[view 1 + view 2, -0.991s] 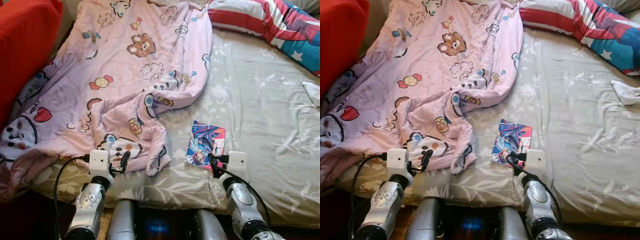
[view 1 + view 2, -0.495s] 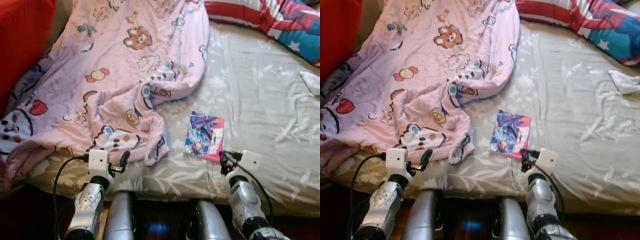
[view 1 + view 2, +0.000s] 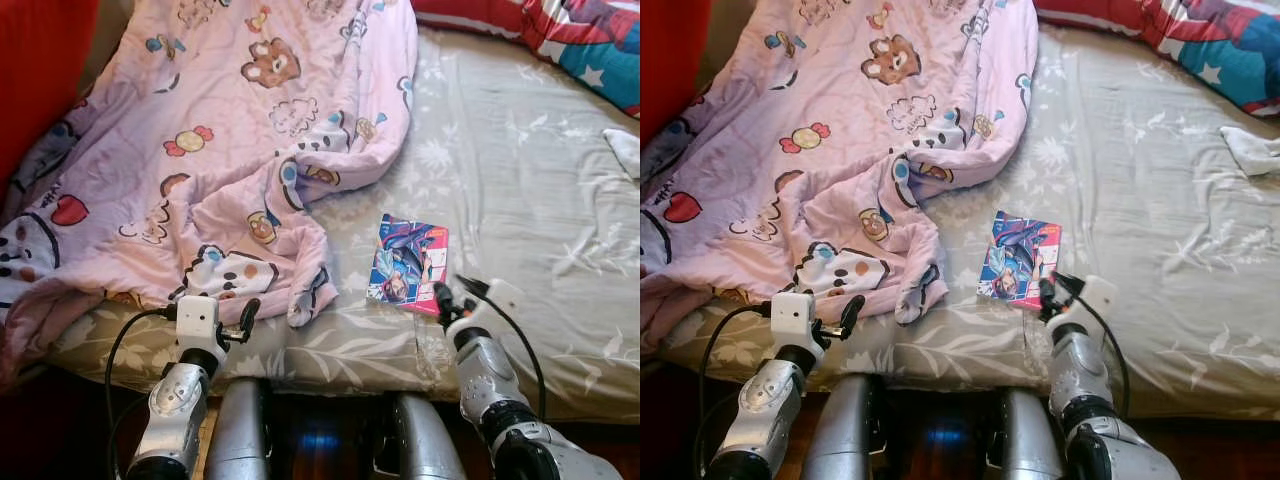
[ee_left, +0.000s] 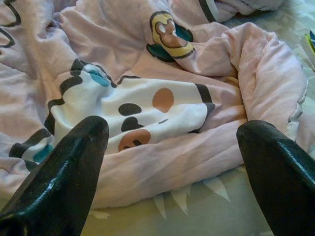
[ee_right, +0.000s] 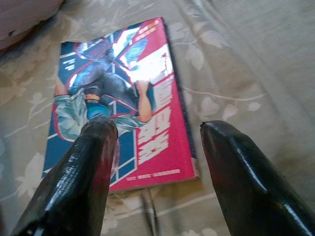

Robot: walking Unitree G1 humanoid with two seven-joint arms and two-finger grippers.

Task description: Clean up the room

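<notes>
Right wrist view shows my right gripper [image 5: 155, 162] spread wide at the near corner of the comic book [image 5: 118, 103], which lies flat on the grey floral sheet [image 3: 520, 170] near the bed's front edge. Thin and flush, it may slide or crease. My left gripper [image 4: 172, 147] gapes idle before the pink blanket [image 3: 200, 150].

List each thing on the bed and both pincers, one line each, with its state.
Pink blanket: rumpled, spread over the bed's left part.
Comic book: lying flat, closed, cover up.
Striped pillow: lying at the far right.
White cloth: crumpled near the right edge.
Bed sheet: wrinkled.
Left pincer: open, at the blanket's near edge.
Right pincer: open, at the book's near edge.
</notes>
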